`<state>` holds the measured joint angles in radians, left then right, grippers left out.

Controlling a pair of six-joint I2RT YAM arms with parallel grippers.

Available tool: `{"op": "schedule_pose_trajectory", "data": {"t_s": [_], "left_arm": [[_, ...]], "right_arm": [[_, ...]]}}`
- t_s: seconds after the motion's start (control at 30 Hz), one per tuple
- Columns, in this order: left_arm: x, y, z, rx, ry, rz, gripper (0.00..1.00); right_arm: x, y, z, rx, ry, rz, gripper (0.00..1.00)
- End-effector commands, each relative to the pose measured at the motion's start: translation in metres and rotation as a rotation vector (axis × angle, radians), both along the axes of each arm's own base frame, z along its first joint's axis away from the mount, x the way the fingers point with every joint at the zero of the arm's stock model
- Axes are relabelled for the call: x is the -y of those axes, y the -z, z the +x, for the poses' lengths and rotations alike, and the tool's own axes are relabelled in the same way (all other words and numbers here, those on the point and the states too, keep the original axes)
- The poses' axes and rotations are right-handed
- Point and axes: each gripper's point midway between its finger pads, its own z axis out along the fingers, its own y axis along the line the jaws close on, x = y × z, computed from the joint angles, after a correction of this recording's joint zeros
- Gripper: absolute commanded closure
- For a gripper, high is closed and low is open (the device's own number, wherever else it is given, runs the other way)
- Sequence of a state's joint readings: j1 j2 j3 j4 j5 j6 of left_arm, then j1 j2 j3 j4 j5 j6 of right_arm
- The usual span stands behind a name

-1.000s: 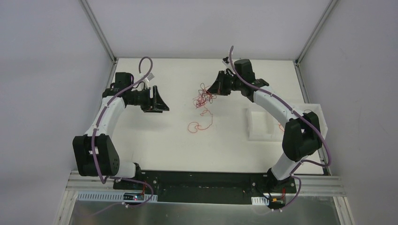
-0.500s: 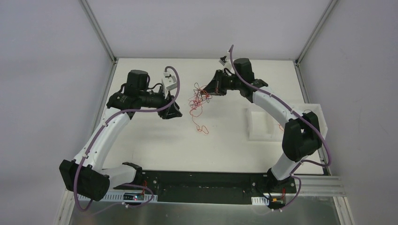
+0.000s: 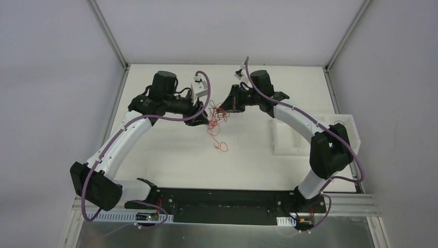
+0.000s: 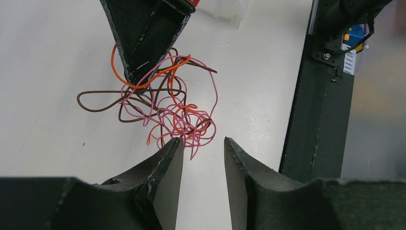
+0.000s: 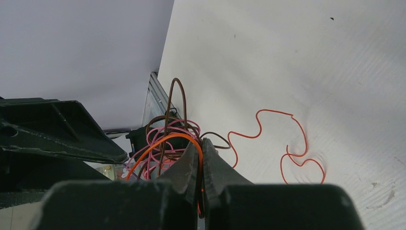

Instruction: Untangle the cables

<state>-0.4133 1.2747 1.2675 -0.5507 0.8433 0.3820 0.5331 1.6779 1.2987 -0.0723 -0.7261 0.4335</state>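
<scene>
Two changes: left gripper (image 4: 203,143) swung in from left, jaws half-open, narrowing, empty; right gripper (image 5: 201,143), clamped on cables (image 4: 178,117), shifted them sideways. Second grip looks next.

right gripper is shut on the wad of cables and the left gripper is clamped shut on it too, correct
No, only the left part is wrong. The right gripper is shut on the wad of cables, but the left gripper is open: the left wrist view shows its jaws apart, with the wad just at their tips, not clamped.
</scene>
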Motion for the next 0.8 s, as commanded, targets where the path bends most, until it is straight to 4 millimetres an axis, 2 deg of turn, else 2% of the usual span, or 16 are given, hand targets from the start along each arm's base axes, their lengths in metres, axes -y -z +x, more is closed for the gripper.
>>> {"op": "schedule_pose_trajectory", "data": {"t_s": [0.0, 0.27, 0.4, 0.47, 0.57, 0.67, 0.77], "left_arm": [[0.002, -0.008, 0.004, 0.043, -0.003, -0.004, 0.62], [0.000, 0.012, 0.025, 0.008, -0.101, 0.075, 0.67], [0.004, 0.014, 0.020, -0.020, -0.080, 0.064, 0.68], [0.005, 0.014, 0.019, -0.023, -0.082, 0.063, 0.75], [0.003, 0.007, 0.017, -0.014, -0.094, 0.050, 0.99], [-0.001, -0.009, 0.013, 0.004, -0.127, 0.027, 1.00], [-0.006, -0.038, 0.006, 0.065, -0.147, -0.013, 1.00]], "right_arm": [[0.000, -0.026, -0.009, 0.068, -0.026, 0.041, 1.00], [-0.004, -0.023, -0.015, 0.061, -0.041, 0.037, 1.00], [-0.004, -0.021, -0.016, 0.061, -0.043, 0.033, 1.00], [-0.003, -0.020, -0.016, 0.060, -0.042, 0.028, 1.00], [-0.001, -0.015, -0.015, 0.064, -0.036, 0.008, 1.00], [0.008, -0.001, -0.008, 0.066, -0.009, -0.052, 1.00], [0.024, 0.018, 0.008, 0.072, 0.043, -0.132, 0.97]]}}
